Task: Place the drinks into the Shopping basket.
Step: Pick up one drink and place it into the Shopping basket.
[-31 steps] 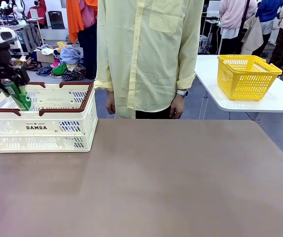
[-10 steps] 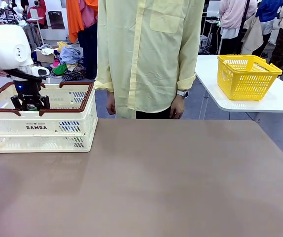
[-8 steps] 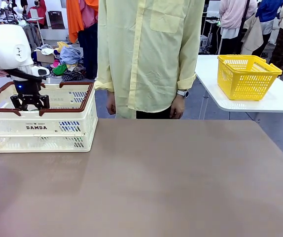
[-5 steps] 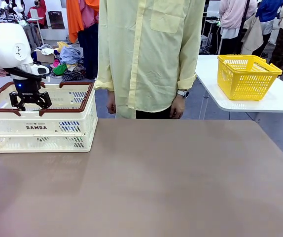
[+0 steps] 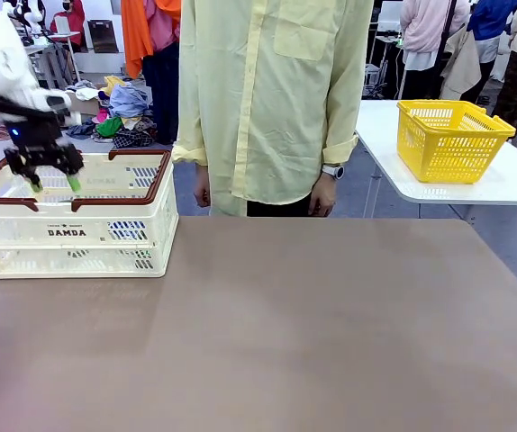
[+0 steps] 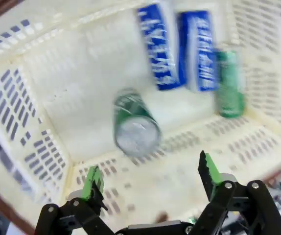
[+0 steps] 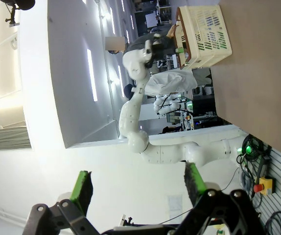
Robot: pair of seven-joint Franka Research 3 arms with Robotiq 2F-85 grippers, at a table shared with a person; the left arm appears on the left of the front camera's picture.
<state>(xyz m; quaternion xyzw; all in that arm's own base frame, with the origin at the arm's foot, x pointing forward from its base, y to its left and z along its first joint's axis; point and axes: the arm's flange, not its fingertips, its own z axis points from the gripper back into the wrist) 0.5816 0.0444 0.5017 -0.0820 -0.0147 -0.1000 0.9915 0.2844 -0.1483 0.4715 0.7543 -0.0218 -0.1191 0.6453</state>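
Brown table (image 5: 312, 333) across the lower frame of the front view, cluttered workroom behind, person (image 5: 272, 99) in a pale yellow shirt standing at the far edge, centre top. Second white table (image 5: 475, 184) at right with a yellow basket (image 5: 449, 137) on it.

Cream basket (image 5: 78, 229) at left of the front view, on the table, dark red-brown rim, "DAMDA" print on the near wall. Left gripper (image 5: 49, 183) just above the rim at upper left, fingers pointing down into the basket, spread wide, nothing between the green pads.

Left wrist view, blurred, looking down into the basket (image 6: 42, 161): same gripper (image 6: 152, 178) at the bottom edge, jaws well apart and empty. Green can (image 6: 133, 122) at centre, silver top toward the camera, lying tilted on the floor, clear of both pads. Two blue cans (image 6: 179, 49) side by side at upper centre, touching or nearly so. Second green can (image 6: 230, 84) just right of them at upper right, against the slotted wall.

Right wrist view, rolled sideways: right gripper (image 7: 139, 188) at the bottom edge, fingers wide apart, holding nothing, pointed at a white wall and ceiling. Left arm (image 7: 140, 98) farther off at centre, basket (image 7: 204, 32) and a strip of table (image 7: 258, 73) at upper right.
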